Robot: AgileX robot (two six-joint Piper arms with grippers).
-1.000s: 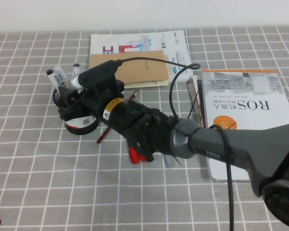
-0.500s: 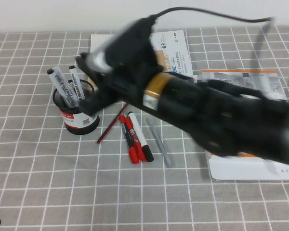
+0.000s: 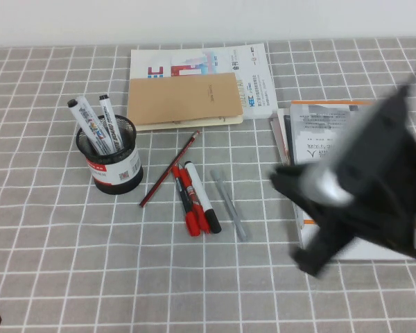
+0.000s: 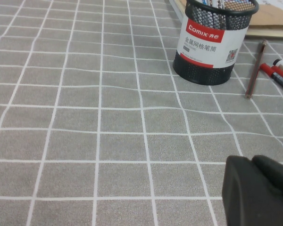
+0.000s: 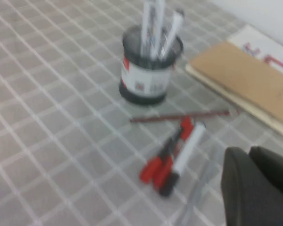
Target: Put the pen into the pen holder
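The black mesh pen holder (image 3: 111, 166) stands at the left of the table with three white-barrelled pens (image 3: 91, 128) upright in it. A fourth white pen with a black cap (image 3: 202, 196) lies on the cloth beside a red marker (image 3: 184, 201). My right gripper (image 3: 284, 184) is blurred, over the right side of the table and well away from the holder. In the right wrist view the gripper (image 5: 249, 151) is shut and empty, with the holder (image 5: 148, 77) far off. My left gripper (image 4: 252, 161) is shut and empty, low over the cloth in front of the holder (image 4: 212, 42).
A pencil (image 3: 170, 168) and a slim grey pen (image 3: 229, 205) lie by the markers. A brown notebook (image 3: 184, 99) on papers sits at the back. A book (image 3: 333, 121) lies at the right, partly under my right arm.
My right arm has pulled back from over the pen holder to the right side of the table. The holder now stands uncovered with three pens in it.
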